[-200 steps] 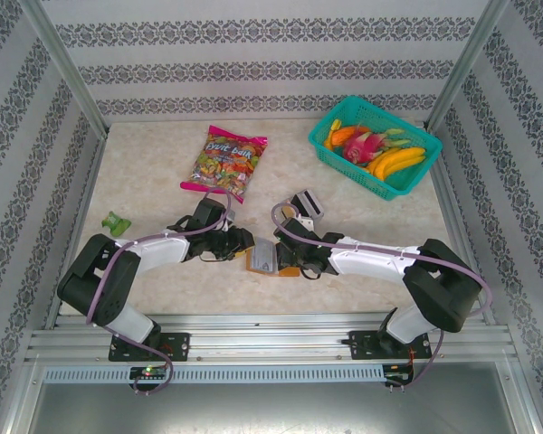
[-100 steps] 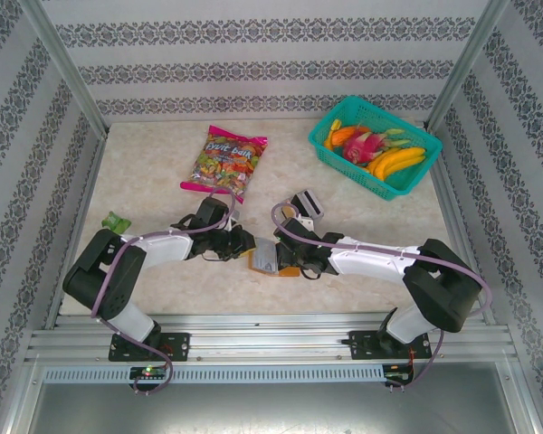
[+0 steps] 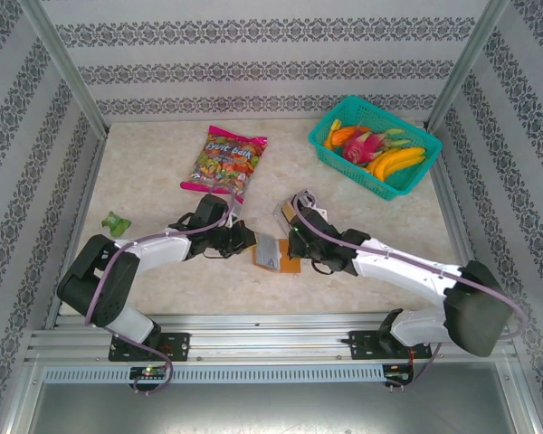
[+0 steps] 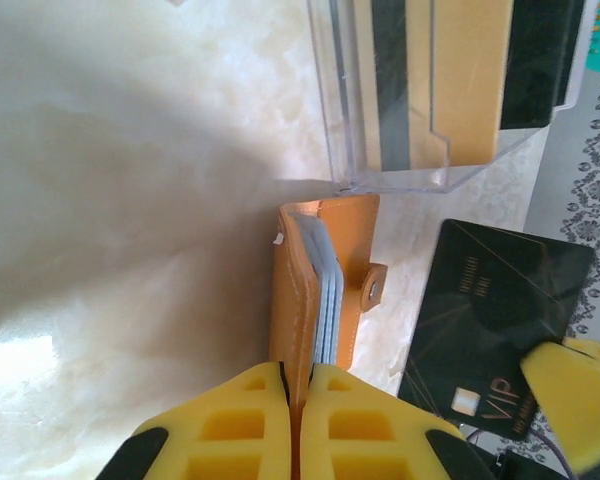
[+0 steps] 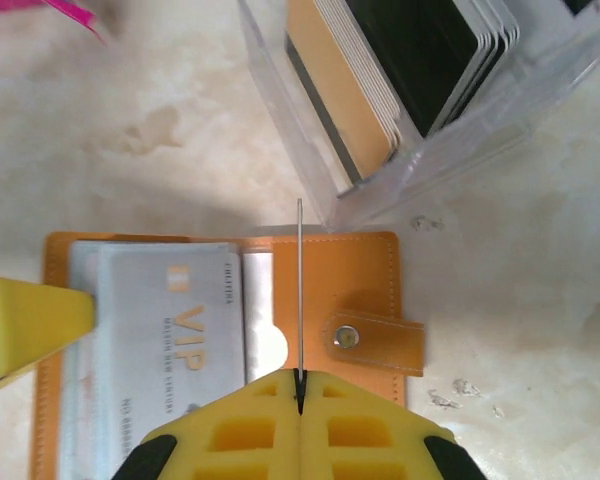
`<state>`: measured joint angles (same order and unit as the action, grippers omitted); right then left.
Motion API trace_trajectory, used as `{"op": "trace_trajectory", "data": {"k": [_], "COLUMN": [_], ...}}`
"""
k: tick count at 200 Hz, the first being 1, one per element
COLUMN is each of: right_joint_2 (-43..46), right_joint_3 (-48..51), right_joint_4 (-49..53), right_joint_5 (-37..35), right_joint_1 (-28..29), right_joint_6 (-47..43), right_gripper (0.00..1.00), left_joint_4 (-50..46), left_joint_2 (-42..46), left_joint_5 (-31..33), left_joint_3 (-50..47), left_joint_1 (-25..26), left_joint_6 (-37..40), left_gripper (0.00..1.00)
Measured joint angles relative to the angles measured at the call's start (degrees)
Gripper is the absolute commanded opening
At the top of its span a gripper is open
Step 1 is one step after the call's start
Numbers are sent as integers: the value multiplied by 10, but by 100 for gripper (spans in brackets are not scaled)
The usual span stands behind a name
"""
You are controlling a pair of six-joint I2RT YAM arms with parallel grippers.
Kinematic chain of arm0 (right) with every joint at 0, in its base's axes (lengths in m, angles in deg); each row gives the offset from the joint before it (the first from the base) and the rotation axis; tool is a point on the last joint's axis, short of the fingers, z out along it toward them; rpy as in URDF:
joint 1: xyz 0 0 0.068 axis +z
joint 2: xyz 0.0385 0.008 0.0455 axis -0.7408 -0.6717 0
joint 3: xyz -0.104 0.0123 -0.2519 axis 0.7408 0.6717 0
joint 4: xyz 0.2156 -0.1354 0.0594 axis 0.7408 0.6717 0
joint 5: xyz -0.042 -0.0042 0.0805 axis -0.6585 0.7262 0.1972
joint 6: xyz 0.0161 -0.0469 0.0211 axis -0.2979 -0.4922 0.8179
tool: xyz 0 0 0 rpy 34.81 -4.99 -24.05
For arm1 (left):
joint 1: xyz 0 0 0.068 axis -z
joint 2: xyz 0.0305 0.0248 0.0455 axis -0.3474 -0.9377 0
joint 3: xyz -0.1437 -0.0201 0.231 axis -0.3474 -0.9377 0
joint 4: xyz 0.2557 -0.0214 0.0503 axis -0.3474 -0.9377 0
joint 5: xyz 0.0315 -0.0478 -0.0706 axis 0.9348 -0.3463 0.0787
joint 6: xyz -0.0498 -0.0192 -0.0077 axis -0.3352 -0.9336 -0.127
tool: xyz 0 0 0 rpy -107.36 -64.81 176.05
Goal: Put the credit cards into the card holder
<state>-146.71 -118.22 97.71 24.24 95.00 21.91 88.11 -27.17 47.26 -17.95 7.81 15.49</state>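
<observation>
Right hand [image 5: 300,388], now nearer the clear tray [image 5: 430,150], pinches a black card [image 4: 500,300] above the wallet [image 5: 365,270], clamped by left hand [image 4: 298,388]; insertion pending.

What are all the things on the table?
card holder: one, orange-brown, open, mid-table.
clear tray: one, see-through, just behind the holder.
credit cards: several; grey-silver in the holder, black and tan in the tray, one black held on edge over the holder.
snack bag: one, pink, far left-centre.
basket: one, teal, far right, fruit inside.
green thing: one, small, left edge.
left gripper: one, yellow fingers, shut on the card holder.
right gripper: one, yellow fingers, shut on the black card.
</observation>
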Motion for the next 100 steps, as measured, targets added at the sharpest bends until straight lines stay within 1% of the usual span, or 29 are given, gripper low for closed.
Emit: {"op": "trace_trajectory", "data": {"k": [34, 57, 100], "right_joint_2": [26, 7, -33], "right_joint_3": [-1, -10, -24], "right_joint_4": [-35, -58, -82], "right_joint_5": [33, 48, 39], "right_joint_1": [5, 20, 52], "right_joint_6": [0, 0, 5], "right_gripper": [0, 0, 0], "left_joint_4": [2, 8, 18], "left_joint_2": [7, 7, 7], "left_joint_5": [5, 10, 13], "left_joint_3": [0, 0, -2], "left_joint_1": [5, 10, 12], "left_joint_6": [-9, -18, -41], "left_gripper": [5, 5, 5]}}
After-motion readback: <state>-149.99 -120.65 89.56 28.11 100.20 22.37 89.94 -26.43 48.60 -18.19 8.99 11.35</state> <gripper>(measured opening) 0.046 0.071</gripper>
